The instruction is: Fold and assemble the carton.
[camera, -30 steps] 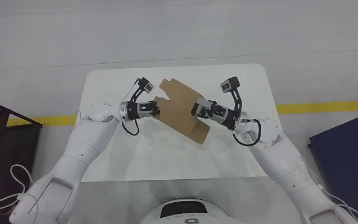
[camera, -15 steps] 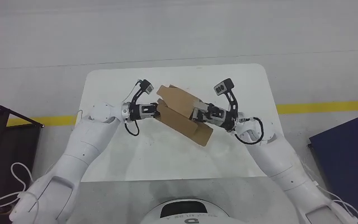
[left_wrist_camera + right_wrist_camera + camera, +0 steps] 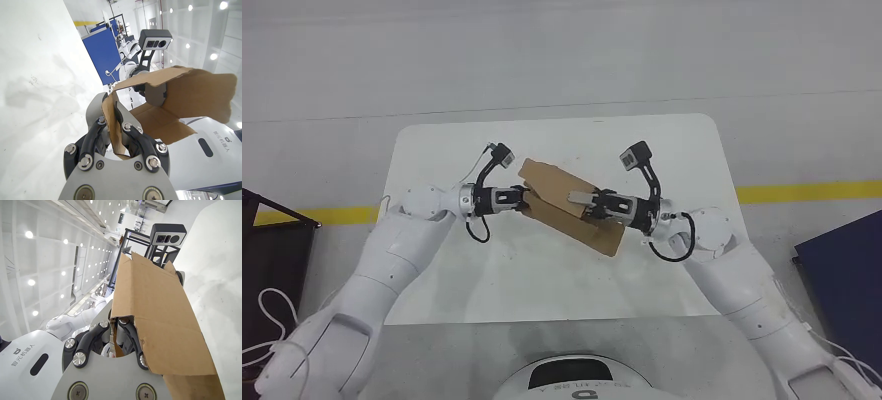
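A brown cardboard carton (image 3: 567,205) hangs above the middle of the white table (image 3: 442,280), held between both arms. My left gripper (image 3: 523,197) is shut on a flap at the carton's left end; in the left wrist view its fingers (image 3: 124,117) pinch the flap edge of the carton (image 3: 189,94), whose open inside faces the camera. My right gripper (image 3: 592,203) is shut on the carton's right side. In the right wrist view the carton (image 3: 155,306) covers part of my right gripper (image 3: 113,321), and a torn cardboard edge sits between the fingers.
A dark frame (image 3: 267,250) stands off the table's left edge and a blue panel (image 3: 847,270) off its right. A yellow floor line (image 3: 802,190) runs behind. Bare table surface lies in front of and behind the carton.
The two grippers have drawn closer together over the last second. The carton has folded tighter, and its upper flap has come down flatter.
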Robot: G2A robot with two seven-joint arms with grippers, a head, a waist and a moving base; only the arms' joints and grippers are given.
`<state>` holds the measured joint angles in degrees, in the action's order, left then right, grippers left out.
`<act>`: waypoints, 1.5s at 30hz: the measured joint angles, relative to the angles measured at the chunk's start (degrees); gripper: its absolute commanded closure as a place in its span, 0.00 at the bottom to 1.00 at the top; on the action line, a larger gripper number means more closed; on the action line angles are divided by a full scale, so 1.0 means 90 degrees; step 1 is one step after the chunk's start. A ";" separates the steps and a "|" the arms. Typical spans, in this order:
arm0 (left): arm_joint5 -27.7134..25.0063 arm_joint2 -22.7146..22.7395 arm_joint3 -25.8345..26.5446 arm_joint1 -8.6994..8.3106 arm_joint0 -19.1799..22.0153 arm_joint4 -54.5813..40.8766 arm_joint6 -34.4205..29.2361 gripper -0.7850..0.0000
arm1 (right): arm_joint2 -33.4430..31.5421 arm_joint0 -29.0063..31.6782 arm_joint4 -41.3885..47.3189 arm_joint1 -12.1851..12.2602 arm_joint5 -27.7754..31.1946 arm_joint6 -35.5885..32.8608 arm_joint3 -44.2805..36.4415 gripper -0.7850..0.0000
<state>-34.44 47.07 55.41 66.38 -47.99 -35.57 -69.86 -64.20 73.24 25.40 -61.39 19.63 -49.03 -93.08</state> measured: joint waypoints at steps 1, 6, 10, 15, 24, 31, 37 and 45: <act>-0.0015 -0.0004 -0.0011 -0.0003 0.0007 -0.0014 0.0015 1.00 | -0.0010 0.0010 -0.0090 0.0005 -0.0012 -0.0014 -0.0019 1.00; -0.0159 0.0199 -0.0176 -0.0045 0.0084 -0.0388 0.0160 0.00 | -0.0208 0.0106 -0.0305 0.0041 -0.0032 0.0080 -0.0083 1.00; -0.0228 0.0491 -0.0297 -0.0158 0.0128 -0.0434 0.0228 0.00 | -0.0492 0.0207 -0.0356 0.0089 -0.0047 0.0092 -0.0127 1.00; -0.0195 0.0767 -0.0037 -0.0333 -0.0018 -0.0337 0.0194 0.00 | -0.0867 0.0377 -0.0319 0.0148 -0.0077 0.0111 -0.0222 1.00; -0.0087 0.0496 0.1154 -0.0562 -0.0431 0.0621 0.0086 0.00 | -0.1075 0.0469 -0.0208 0.0153 -0.0136 0.0349 -0.0243 1.00; -0.0212 -0.0172 0.1151 -0.0447 -0.0323 0.1024 0.0217 0.04 | -0.0923 0.0388 -0.0191 0.0083 -0.0129 0.0841 -0.0247 1.00; -0.0197 -0.0447 0.0542 -0.0140 0.0129 0.0732 0.0882 0.04 | -0.0648 0.0405 -0.0517 0.0034 -0.0090 0.0956 -0.0473 1.00; -0.0397 -0.0780 -0.0140 0.0169 0.0531 0.1247 0.1454 0.00 | -0.0504 0.0410 -0.0304 0.0000 -0.0179 0.0743 -0.0563 1.00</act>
<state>-38.01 40.06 54.16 67.89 -43.21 -24.35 -56.78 -68.73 76.93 22.66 -61.39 18.02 -42.35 -98.14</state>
